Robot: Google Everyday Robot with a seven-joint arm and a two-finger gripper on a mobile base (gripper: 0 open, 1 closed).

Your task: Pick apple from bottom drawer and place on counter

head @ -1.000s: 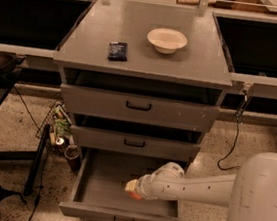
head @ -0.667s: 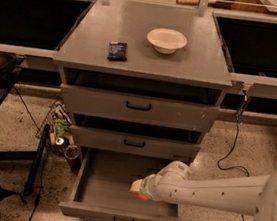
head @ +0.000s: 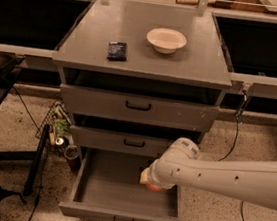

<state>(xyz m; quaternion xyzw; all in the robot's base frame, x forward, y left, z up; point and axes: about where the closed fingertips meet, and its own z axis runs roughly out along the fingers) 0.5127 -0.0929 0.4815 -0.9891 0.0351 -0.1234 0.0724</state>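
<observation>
Cream bowl (head: 166, 39) near middle of tabletop, dark packet (head: 117, 50) toward its left edge, gripper (head: 151, 180) hung inside open bottom drawer (head: 103, 189), fingers pinched red-orange apple (head: 153, 187), mostly hidden.

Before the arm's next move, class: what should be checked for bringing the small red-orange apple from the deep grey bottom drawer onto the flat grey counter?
1. Deep grey bottom drawer pulled open: ok.
2. Small red-orange apple found, at the gripper over the drawer's right side: ok.
3. Hold on apple secure: cannot tell.
4. Apple raised above the front of the middle drawer: not ok.
5. Bare spot on flat grey counter, between cream bowl and dark packet: ok.
</observation>
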